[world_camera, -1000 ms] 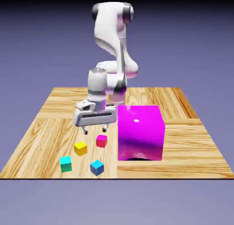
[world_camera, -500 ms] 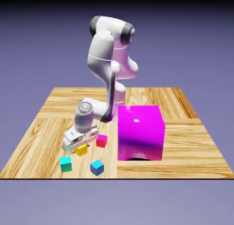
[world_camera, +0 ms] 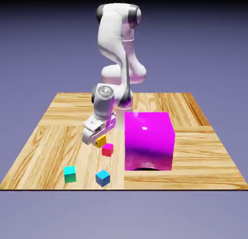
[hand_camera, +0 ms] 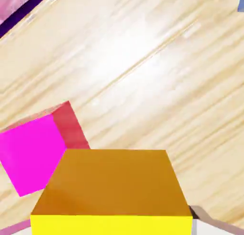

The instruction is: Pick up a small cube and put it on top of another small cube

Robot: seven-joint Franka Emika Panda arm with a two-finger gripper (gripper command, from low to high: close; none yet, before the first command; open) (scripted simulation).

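The tiny yellow cube [world_camera: 100, 141] hangs off the table, held in my gripper [world_camera: 100, 139], which is shut on it. It sits just above and slightly to the exterior view's left of the tiny pink-red cube [world_camera: 107, 149], which rests on the wood. In the hand view the yellow cube [hand_camera: 114, 191] fills the bottom, hiding most of my fingers. There the pink-red cube [hand_camera: 40, 146] lies at the left, beyond and beside the yellow one, not under it.
The huge magenta block [world_camera: 148, 140] stands right beside the pink-red cube on the exterior view's right. A teal cube [world_camera: 70, 173] and a blue cube [world_camera: 102, 177] lie near the wooden table's [world_camera: 48, 136] front edge.
My gripper came down on the yellow cube, shut on it, then lifted it and carried it toward the exterior view's right, up to the pink-red cube.
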